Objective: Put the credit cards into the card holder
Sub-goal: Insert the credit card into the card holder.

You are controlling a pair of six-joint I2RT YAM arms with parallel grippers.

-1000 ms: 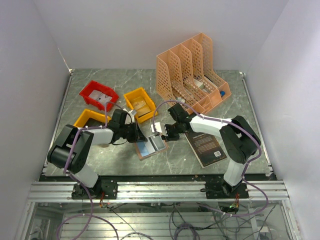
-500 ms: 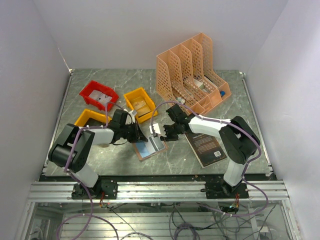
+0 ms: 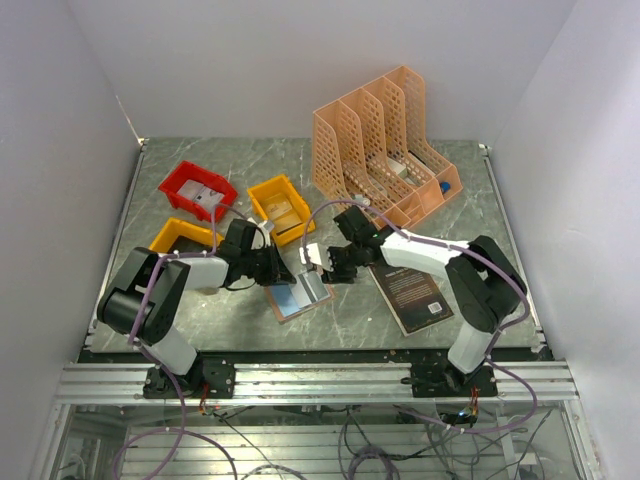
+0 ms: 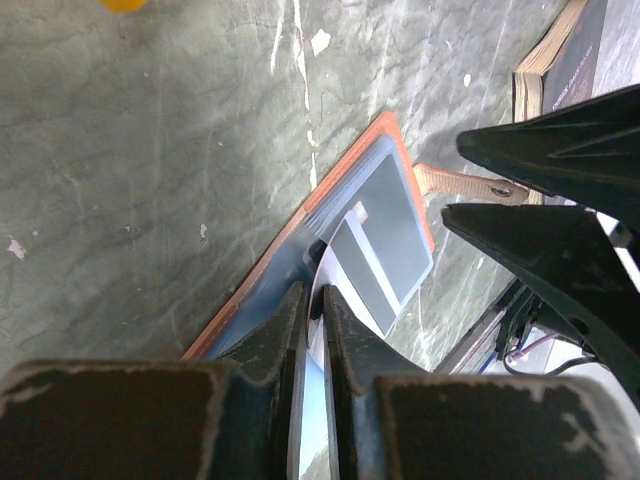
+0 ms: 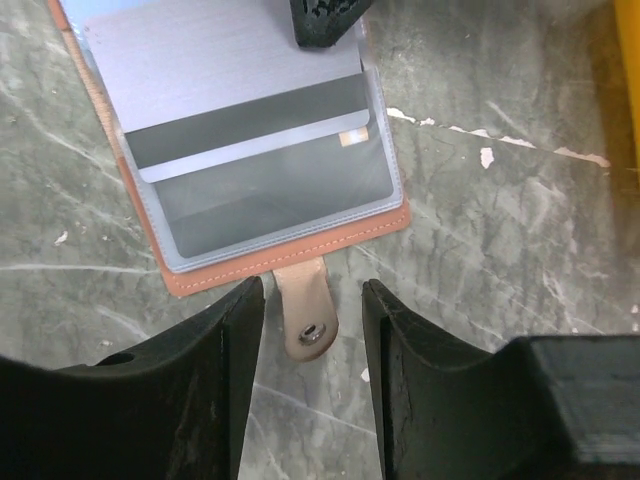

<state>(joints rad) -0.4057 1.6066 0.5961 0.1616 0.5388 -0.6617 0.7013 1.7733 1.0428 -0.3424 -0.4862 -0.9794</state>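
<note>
The card holder (image 3: 297, 297) lies open on the table, salmon outside (image 5: 290, 255) and pale blue-grey inside (image 4: 385, 215). A grey credit card (image 5: 220, 60) sits partly in its clear pocket. My left gripper (image 3: 277, 272) is at the holder's back edge, near its middle. Its jaws (image 4: 312, 295) stand a hair apart around the thin pale edge of that card. My right gripper (image 3: 322, 262) is open. Its fingers (image 5: 312, 290) stand on either side of the holder's snap strap (image 5: 305, 310) without touching it. More pale cards lie in the yellow bin (image 3: 280, 207) and the red bin (image 3: 197, 190).
A black book (image 3: 412, 295) lies right of the holder, under the right arm. The peach lattice organizer (image 3: 385, 145) stands at the back right. A second yellow bin (image 3: 180, 237) sits behind the left arm.
The right jaws have widened and now stand clear of the strap. The left jaws have eased slightly. Both arms and the holder have barely moved.
</note>
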